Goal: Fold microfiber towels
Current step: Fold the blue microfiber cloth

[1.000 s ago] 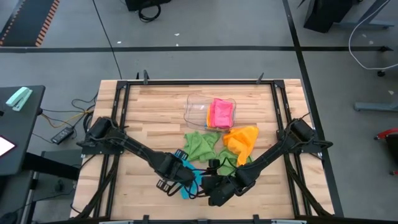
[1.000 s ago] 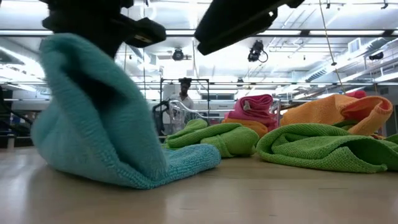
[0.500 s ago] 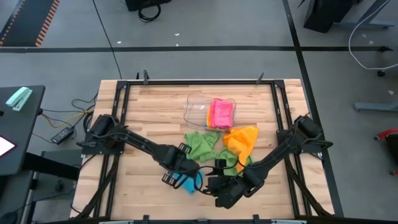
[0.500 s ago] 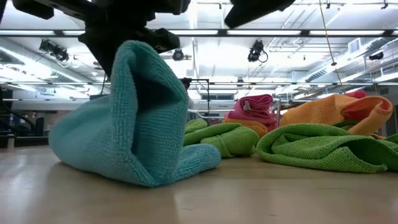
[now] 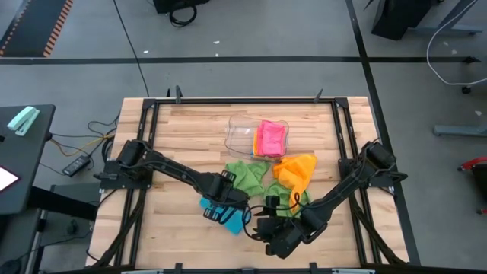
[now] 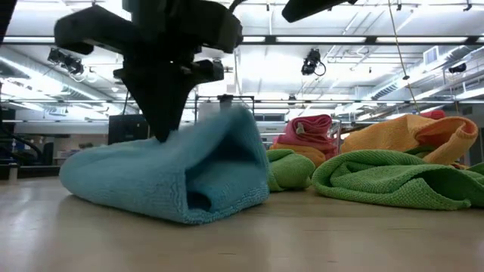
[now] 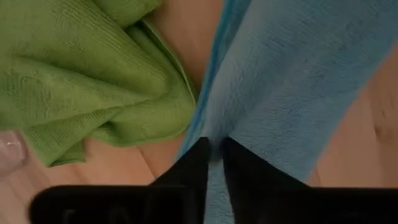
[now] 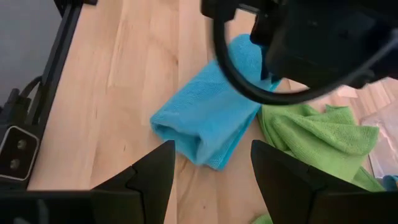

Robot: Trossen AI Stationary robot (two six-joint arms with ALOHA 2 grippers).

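Blue terry cloth, soft and nubby, lies folded over on the wooden table (image 5: 167,144), and the left gripper (image 7: 214,155) is right down on it. In the left wrist view the two dark fingers sit nearly together with a thin ridge of the blue towel (image 8: 208,118) pinched up between them, so it is closed on the fabric. From table height the towel (image 6: 170,177) is a low, rounded roll with a looped fold at its open end, flat on the boards. It lies near the front of the table, left of centre, just beside a rumpled green towel (image 5: 245,176).

Over to the right gripper (image 8: 211,171): it hangs above the front of the table, its two blunt, dark fingers spread well apart with bare wood and the blue roll showing between them, holding nothing.

Behind the blue one, a second green towel (image 6: 393,177) sprawls in wide, ribbed folds. An orange towel (image 5: 297,171) is bunched in a soft peak to the right of the green heap. Farther back, a clear plastic tray (image 5: 242,133) with glossy, rounded walls holds a pink towel (image 5: 271,138) folded into a neat oblong. The tabletop is pale planks with a dark metal frame around it.
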